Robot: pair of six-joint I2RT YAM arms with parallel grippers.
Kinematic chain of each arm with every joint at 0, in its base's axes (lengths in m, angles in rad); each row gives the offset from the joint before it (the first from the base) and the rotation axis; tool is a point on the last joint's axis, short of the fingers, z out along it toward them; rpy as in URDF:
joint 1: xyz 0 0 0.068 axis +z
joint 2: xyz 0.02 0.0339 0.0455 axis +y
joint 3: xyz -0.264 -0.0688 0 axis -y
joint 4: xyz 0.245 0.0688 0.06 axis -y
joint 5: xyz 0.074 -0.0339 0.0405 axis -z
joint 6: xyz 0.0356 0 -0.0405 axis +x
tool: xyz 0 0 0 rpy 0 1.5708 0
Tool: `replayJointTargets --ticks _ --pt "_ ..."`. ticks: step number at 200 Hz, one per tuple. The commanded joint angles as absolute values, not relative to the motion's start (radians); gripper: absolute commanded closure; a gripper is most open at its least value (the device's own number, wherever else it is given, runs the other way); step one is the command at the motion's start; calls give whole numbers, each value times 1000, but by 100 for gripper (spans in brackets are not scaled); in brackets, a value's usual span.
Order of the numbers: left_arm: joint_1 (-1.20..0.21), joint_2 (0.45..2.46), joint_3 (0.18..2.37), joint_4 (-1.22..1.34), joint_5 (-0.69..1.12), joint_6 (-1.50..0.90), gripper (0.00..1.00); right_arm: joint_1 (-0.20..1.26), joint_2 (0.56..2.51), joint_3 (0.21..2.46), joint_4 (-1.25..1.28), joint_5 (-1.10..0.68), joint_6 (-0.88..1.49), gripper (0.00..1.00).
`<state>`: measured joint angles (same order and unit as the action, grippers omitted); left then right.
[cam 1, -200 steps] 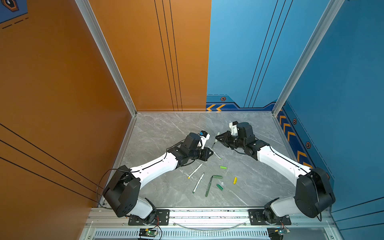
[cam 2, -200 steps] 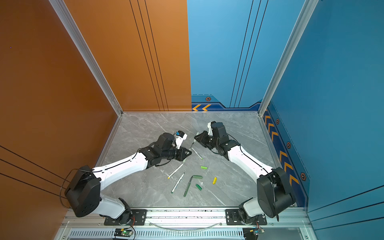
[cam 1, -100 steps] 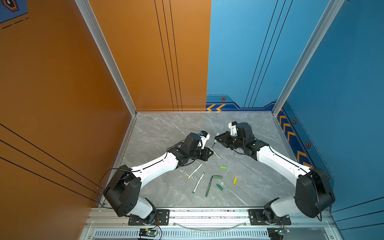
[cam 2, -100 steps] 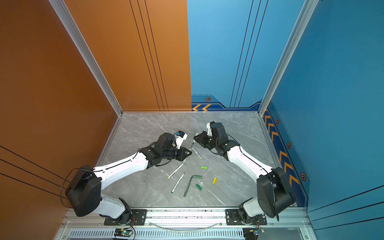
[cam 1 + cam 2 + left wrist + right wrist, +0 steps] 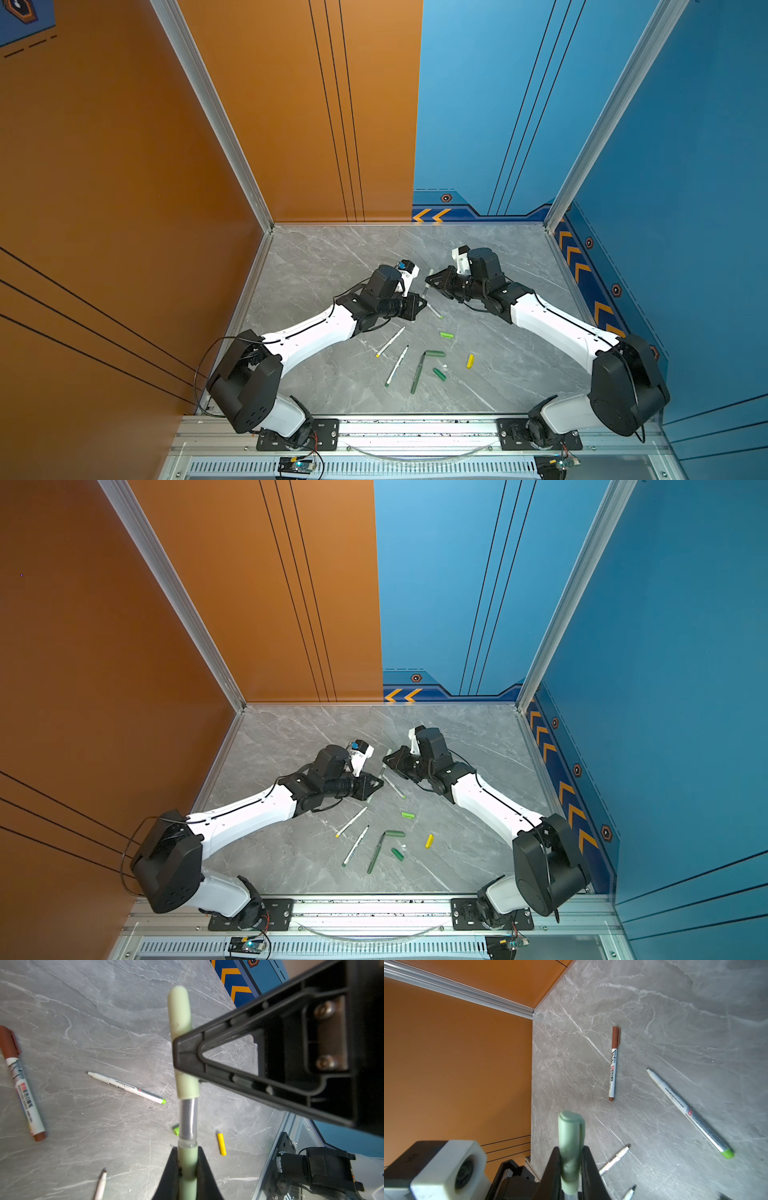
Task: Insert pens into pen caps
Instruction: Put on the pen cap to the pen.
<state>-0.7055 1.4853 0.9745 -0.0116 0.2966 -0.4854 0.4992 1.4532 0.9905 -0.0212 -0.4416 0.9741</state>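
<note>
In both top views the left gripper (image 5: 419,306) and the right gripper (image 5: 432,283) meet nose to nose over the middle of the grey marble-patterned tabletop (image 5: 332,266); what passes between them is too small to read there; a short yellow plastic cap (image 5: 470,360) and a short bright green plastic cap (image 5: 446,334) lie loose on it, apart from both grippers.

In the left wrist view the left gripper's fingers (image 5: 171,1172) are clamped on the barrel of the slim sage-green plastic pen (image 5: 187,1169); its clear neck runs into the pale green tubular cap (image 5: 179,1012), which one black finger of the right gripper crosses; a stretch of neck shows bare, so I judge the cap started but not seated.

In the right wrist view the right gripper's fingers (image 5: 588,1167) pinch that cap below its clip end; a white pen with a brown cap (image 5: 613,1064) lies on the table, well apart.

To finish well: keep pen and cap on one line; push along the length only, never sideways; hold both grips firm so neither slips; stop when the cap's rim meets the barrel's shoulder.
</note>
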Motion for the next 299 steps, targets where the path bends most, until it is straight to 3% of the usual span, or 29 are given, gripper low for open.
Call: replayJointTargets --ticks 1,156,187,237,299 --pt "-695 1479 961 28 275 -513 100 515 1457 979 2 -436 983 95" --pt "-649 1492 1055 92 223 -491 100 628 1524 922 67 -459 1025 96" --pt "-645 1487 1037 91 252 -475 100 575 1493 948 51 -464 1010 83" --pt "-652 1510 934 90 296 -496 100 471 1400 1018 -57 -476 907 48" --pt "-698 1536 923 134 377 -484 100 423 1419 1079 -163 -455 817 40"
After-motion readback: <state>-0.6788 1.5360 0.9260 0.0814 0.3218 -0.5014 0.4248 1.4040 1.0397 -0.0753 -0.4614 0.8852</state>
